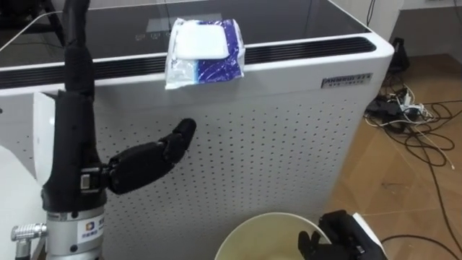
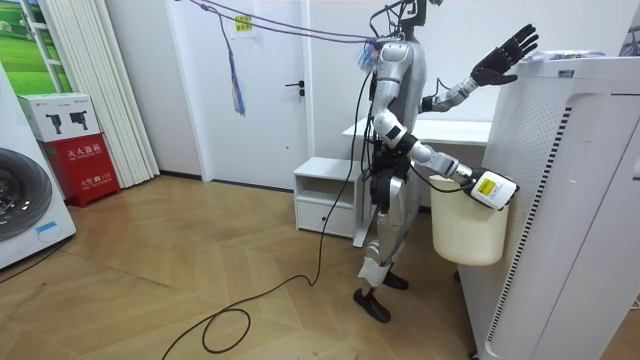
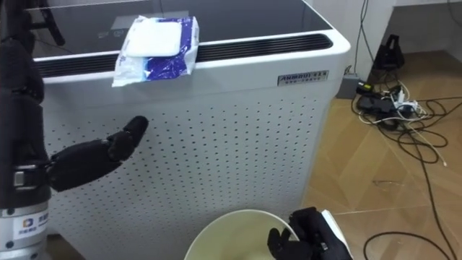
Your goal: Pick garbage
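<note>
A blue and white plastic packet (image 1: 206, 50) lies on the top front edge of a white perforated appliance (image 1: 289, 130). My left hand (image 1: 148, 162) is raised in front of the appliance's front panel, below and a little left of the packet, with its fingers straight and nothing in it. My right hand (image 1: 332, 242) is low at the right, its fingers curled over the rim of a cream bucket (image 1: 267, 220). In the room view I stand facing the appliance (image 2: 570, 200), left hand (image 2: 505, 55) up near its top and the bucket (image 2: 465, 225) held at waist height against its front.
Cables and a power strip (image 1: 404, 108) lie on the wooden floor to the appliance's right. Behind me in the room view stand a white cabinet (image 2: 325, 195) and a desk. A washing machine (image 2: 25, 200) is at the room view's left.
</note>
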Robot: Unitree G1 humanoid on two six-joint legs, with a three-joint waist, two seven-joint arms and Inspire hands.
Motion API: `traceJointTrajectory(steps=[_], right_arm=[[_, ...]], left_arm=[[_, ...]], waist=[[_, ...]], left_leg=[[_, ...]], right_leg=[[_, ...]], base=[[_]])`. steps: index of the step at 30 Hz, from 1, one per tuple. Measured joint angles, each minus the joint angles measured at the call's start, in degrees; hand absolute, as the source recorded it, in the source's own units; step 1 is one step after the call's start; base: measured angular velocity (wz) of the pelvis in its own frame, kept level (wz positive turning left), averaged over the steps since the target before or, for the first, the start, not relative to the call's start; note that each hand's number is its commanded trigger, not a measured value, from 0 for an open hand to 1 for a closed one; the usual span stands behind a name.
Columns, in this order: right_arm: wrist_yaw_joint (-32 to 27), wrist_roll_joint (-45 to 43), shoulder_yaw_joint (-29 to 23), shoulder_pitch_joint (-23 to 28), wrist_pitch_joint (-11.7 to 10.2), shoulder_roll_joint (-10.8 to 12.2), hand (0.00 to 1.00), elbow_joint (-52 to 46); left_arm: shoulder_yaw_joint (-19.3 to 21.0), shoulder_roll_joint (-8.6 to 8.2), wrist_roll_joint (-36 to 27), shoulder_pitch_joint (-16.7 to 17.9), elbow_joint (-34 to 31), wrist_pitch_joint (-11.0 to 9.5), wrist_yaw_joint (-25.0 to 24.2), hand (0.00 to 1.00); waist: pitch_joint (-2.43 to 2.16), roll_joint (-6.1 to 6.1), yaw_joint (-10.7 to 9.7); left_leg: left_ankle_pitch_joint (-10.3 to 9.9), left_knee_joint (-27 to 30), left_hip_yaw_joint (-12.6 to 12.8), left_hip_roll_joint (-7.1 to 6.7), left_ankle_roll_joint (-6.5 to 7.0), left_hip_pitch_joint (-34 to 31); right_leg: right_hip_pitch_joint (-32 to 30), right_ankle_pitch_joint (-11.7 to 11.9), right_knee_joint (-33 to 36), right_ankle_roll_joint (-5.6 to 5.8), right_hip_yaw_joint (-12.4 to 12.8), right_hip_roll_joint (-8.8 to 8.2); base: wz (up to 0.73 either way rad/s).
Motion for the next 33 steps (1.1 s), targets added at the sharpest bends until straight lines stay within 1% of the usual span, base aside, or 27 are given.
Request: traceJointTrajectory(steps=[5, 10, 13, 15, 20, 22, 24, 27, 28, 30, 33], right_arm=[[0.0, 0.0, 0.0, 0.0, 0.0, 0.0, 1.00, 0.0], [0.0, 0.0, 0.0, 0.0, 0.0, 0.0, 1.00, 0.0], [0.0, 0.0, 0.0, 0.0, 0.0, 0.0, 1.00, 0.0], [0.2, 0.0, -0.1, 0.0, 0.0, 0.0, 1.00, 0.0], [0.3, 0.0, -0.1, 0.0, 0.0, -0.3, 1.00, 0.0], [0.8, 0.0, -0.1, 0.0, 0.0, -0.6, 1.00, 0.0], [1.4, 0.0, -0.1, 0.0, 0.0, -1.2, 1.00, -0.1], [1.9, 0.0, 0.0, 0.0, 0.0, -1.9, 1.00, -0.5], [1.9, 0.0, 0.0, 0.0, 0.0, -2.1, 1.00, -0.5], [2.2, 0.0, 0.0, 0.0, 0.0, -2.3, 1.00, -0.9], [3.5, 0.2, -0.1, 0.0, 0.0, -3.1, 1.00, -1.0]], left_arm=[[-0.1, 0.06, 0.0, -0.1, -0.5, 0.5, -1.9, 0.00], [-0.1, 0.08, 0.0, -0.1, -0.6, 0.5, -2.3, 0.00], [0.0, 0.13, 0.1, -0.1, -0.6, 0.9, -3.1, 0.00], [0.0, 0.20, 0.1, -0.1, -0.6, 1.4, -3.6, 0.00], [0.0, 0.37, 0.0, -0.1, -0.6, 1.5, -4.7, 0.00], [0.0, 0.78, 0.0, -0.1, -0.6, 1.5, -4.8, 0.00], [0.1, 1.66, 0.0, -0.1, -0.6, 1.5, -4.8, 0.00], [0.1, 2.53, 0.1, -0.1, -0.6, 1.7, -5.1, 0.00], [0.1, 2.74, 0.1, -0.1, -0.6, 1.9, -5.4, 0.00], [0.1, 3.70, 0.1, -0.1, -0.6, 2.9, -6.1, 0.00], [0.6, 4.56, 1.5, -0.1, -0.6, 3.3, -6.6, 0.00]], waist=[[-0.01, 0.02, -0.2], [-0.05, 0.08, -0.2], [-0.09, 0.21, -0.2], [-0.09, 0.51, -0.2], [-0.06, 1.43, -0.3], [-0.20, 1.73, -0.3], [-0.35, 1.96, -0.2], [-0.52, 2.31, -0.1], [-0.53, 2.39, 0.0], [-0.50, 2.69, 0.0], [-0.51, 3.07, 0.0]], left_leg=[[0.0, 0.0, 0.4, 0.10, 0.00, 0.1], [0.0, 0.0, 0.5, 0.08, 0.00, 0.2], [0.0, 0.0, 0.5, 0.07, 0.00, 0.4], [0.0, 0.0, 0.5, 0.09, 0.00, 0.5], [0.0, -0.1, 0.6, 0.10, 0.00, 0.8], [0.0, -0.6, 0.7, 0.13, 0.00, 1.0], [0.0, -0.8, 0.7, 0.14, 0.00, 1.1], [0.0, -1.1, 0.8, 0.06, 0.00, 1.2], [0.0, -1.3, 0.8, 0.07, 0.00, 1.4], [0.0, -1.9, 0.9, 0.09, 0.01, 1.8], [0.0, -2.0, 1.5, 0.12, 0.01, 1.9]], right_leg=[[0.0, 0.0, 0.0, -0.02, 0.3, 0.05], [0.0, 0.0, 0.0, -0.01, 0.7, 0.05], [0.1, 0.0, 0.0, 0.01, 0.8, 0.05], [0.1, 0.0, 0.1, 0.00, 0.9, 0.05], [0.2, 0.0, 0.2, 0.00, 1.1, 0.04], [0.2, 0.0, 0.2, 0.00, 1.2, 0.08], [0.1, 0.0, 0.2, 0.00, 1.4, 0.09], [0.1, 0.1, 0.1, 0.05, 1.4, 0.06], [0.1, 0.1, 0.1, 0.05, 1.4, 0.06], [0.2, 0.1, 0.0, 0.07, 1.5, 0.07], [0.2, 0.1, 0.0, 0.09, 1.6, -0.02]], base=[[-0.03], [-0.02], [-0.01], [-0.04], [0.00], [-0.02], [-0.04], [-0.01], [-0.04], [-0.06], [-0.07]])
